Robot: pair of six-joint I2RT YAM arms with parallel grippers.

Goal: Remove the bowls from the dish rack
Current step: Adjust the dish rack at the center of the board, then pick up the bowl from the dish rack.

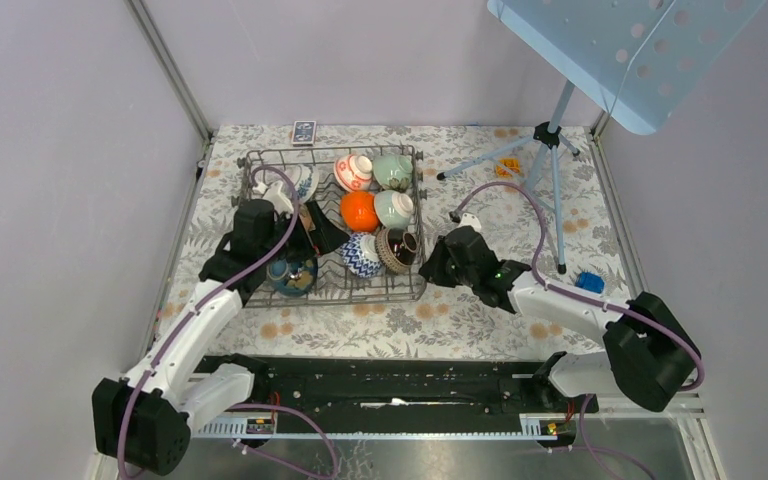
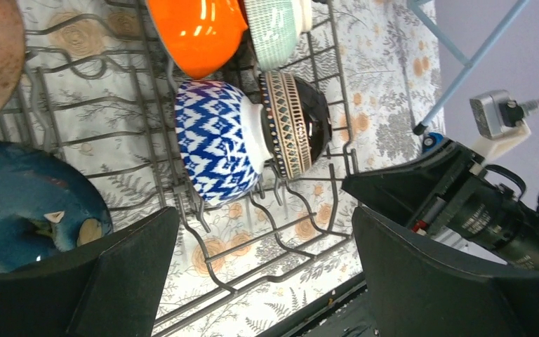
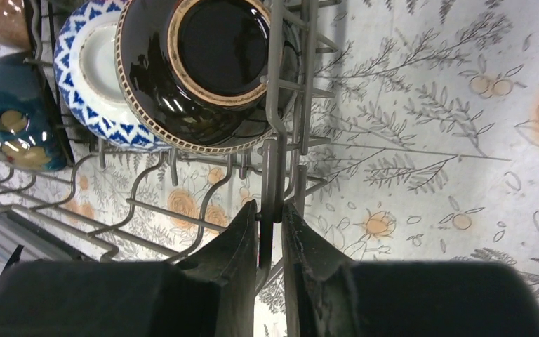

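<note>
Right wrist: right claw (image 3: 270, 210) clenched on a side wire of the dish rack (image 3: 275, 105), likely steadying it on the bench (image 3: 428, 140). Left claw (image 2: 263, 214) released, spread over the rack; blue-white bowl (image 2: 214, 140) straight ahead, on its side, touching black bowl (image 2: 298, 123). Left arm nearer.

Grey wire dish rack (image 1: 360, 296) holds several colourful bowls (image 1: 359, 211) tipped on edge.
</note>
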